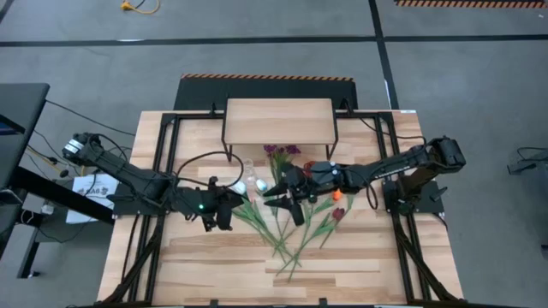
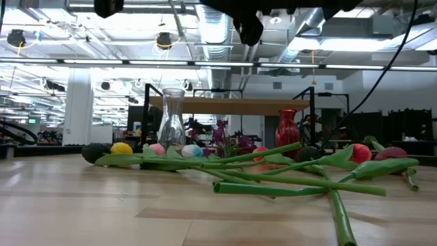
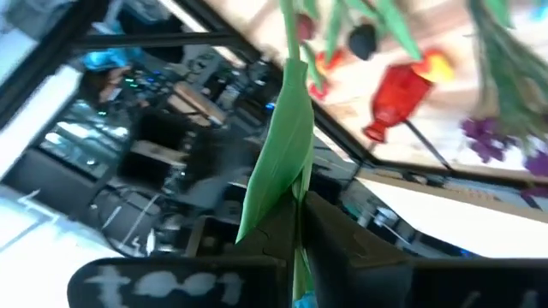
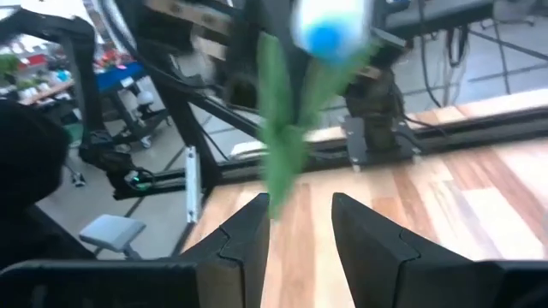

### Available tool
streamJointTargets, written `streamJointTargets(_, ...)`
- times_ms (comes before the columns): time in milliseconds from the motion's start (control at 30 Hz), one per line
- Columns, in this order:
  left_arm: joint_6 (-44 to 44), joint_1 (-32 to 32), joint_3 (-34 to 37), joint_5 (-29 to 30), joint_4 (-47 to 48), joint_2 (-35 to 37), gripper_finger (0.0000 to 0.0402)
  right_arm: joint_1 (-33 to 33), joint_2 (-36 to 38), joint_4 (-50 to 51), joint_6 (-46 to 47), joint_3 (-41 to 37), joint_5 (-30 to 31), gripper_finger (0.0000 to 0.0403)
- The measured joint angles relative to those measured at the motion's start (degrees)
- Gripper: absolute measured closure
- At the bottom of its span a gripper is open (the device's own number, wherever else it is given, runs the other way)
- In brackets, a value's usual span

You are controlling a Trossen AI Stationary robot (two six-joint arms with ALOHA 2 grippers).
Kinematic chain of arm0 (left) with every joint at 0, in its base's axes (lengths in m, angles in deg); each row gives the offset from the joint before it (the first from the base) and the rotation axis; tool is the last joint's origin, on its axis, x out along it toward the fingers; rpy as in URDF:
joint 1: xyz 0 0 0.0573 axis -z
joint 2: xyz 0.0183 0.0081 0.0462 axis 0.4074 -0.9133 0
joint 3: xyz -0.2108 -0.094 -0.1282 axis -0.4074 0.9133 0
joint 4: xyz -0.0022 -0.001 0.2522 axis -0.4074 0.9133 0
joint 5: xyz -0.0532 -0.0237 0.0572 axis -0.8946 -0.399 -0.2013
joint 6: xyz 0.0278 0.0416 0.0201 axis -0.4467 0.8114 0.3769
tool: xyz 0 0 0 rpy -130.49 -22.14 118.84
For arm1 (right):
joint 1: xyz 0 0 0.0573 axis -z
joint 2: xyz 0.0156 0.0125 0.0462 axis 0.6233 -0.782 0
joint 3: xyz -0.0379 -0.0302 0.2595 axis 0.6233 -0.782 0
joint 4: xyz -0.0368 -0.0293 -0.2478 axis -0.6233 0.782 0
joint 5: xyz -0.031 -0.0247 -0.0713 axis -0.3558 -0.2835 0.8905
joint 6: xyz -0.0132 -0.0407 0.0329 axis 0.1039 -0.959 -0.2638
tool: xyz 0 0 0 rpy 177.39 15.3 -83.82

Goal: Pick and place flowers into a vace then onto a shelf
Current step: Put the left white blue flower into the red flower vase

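Several long-stemmed flowers [image 1: 295, 231] lie across each other mid-table, also seen in the low view [image 2: 273, 174]. A clear glass vase [image 2: 172, 123] and a red vase [image 2: 287, 128] stand behind them, before the wood-topped shelf [image 1: 278, 120]. My left gripper [image 1: 224, 208], raised above the table, is shut on a green-stemmed flower [image 3: 278, 154]. My right gripper [image 1: 276, 198] faces it, open [image 4: 300, 210]. A white-and-blue flower head [image 4: 328, 30] stands above and beyond its fingers, and that flower's stem ends close to one fingertip [image 4: 253, 214]; whether it touches, I cannot tell. My left gripper pinches the flower's stem [image 3: 299, 257] between its two fingers [image 3: 342, 235], where a long leaf [image 3: 282, 128] branches off. The stem and leaf run on forward past the fingertips. The flower is lifted clear of the table.
Black frame rails [image 1: 163, 171] run along both sides of the slatted table. The shelf stands on thin dark legs [image 2: 313, 116] at the far edge. Bare wood [image 1: 205, 265] lies toward the near edge.
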Motion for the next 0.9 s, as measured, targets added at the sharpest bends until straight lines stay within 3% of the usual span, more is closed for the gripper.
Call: streamJointTargets(900,8.83,-9.00,0.00,-11.32,-8.03,-0.17,0.0395,1.09,0.02,-0.29,-1.53,-0.02,-0.20,0.0283)
